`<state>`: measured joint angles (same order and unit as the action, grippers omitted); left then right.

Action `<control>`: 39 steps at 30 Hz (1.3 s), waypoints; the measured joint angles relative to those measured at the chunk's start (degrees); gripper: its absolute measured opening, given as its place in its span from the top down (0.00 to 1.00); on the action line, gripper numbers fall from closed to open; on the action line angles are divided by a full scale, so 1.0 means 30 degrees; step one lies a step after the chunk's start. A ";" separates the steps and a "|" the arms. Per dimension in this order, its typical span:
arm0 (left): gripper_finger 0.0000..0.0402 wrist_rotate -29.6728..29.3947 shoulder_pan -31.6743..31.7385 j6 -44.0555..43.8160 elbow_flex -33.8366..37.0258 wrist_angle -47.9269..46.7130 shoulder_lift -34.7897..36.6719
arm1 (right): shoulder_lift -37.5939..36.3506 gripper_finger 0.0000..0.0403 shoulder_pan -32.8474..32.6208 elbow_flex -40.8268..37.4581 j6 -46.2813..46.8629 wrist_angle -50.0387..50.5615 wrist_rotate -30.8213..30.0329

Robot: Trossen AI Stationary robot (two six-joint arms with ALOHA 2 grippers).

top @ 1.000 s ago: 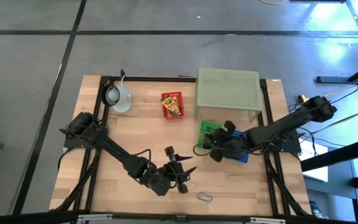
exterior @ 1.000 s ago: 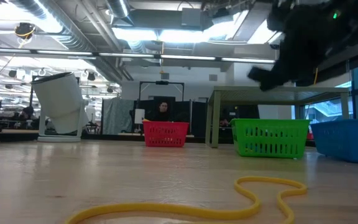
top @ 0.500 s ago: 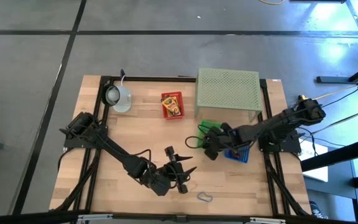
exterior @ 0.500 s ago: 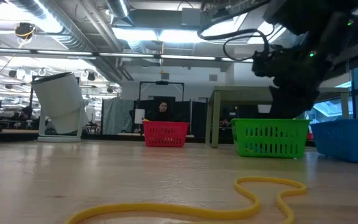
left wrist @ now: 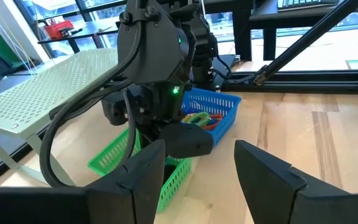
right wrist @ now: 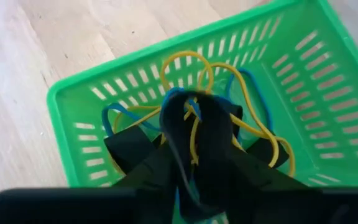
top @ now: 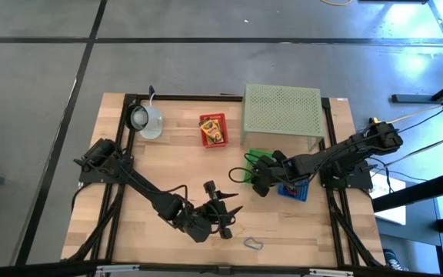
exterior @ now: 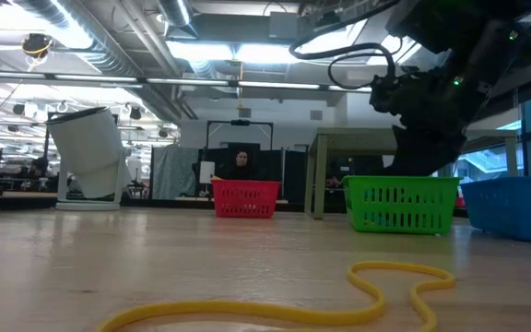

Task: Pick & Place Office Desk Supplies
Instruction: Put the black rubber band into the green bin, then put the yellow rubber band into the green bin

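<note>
Thin yellow and blue rubber loops (right wrist: pixel 241 118) lie tangled inside the green slotted basket (right wrist: pixel 309 81); directly above it, the right gripper (right wrist: pixel 194 134) is releasing a blue loop; left gripper (left wrist: pixel 194 165) released.

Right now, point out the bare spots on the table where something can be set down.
Bare wood lies between the mug and the left gripper, and between the red basket and that gripper. It is crowded in front of the perforated stand, where the right gripper hangs over the green basket beside the blue basket.
</note>
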<state>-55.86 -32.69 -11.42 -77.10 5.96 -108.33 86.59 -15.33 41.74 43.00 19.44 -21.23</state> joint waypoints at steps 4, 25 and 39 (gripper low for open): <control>0.53 0.0159 0.0000 -0.0007 0.0000 0.0000 0.0000 | 0.0000 0.64 0.0000 0.0000 0.0000 -0.0073 -0.0620; 0.53 0.9079 -0.0109 -0.6865 -0.0022 -0.5780 -0.1121 | -0.0044 0.38 -0.1103 0.2715 -0.2602 0.0082 0.1236; 0.53 1.4209 0.1333 -0.1704 -0.0025 -0.2387 -0.3911 | -0.0051 0.39 -0.2984 0.4073 -0.3941 0.0612 0.1236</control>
<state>-13.23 -28.69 -16.53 -77.17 -1.21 -120.07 86.43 -24.29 53.95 31.18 21.28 -17.52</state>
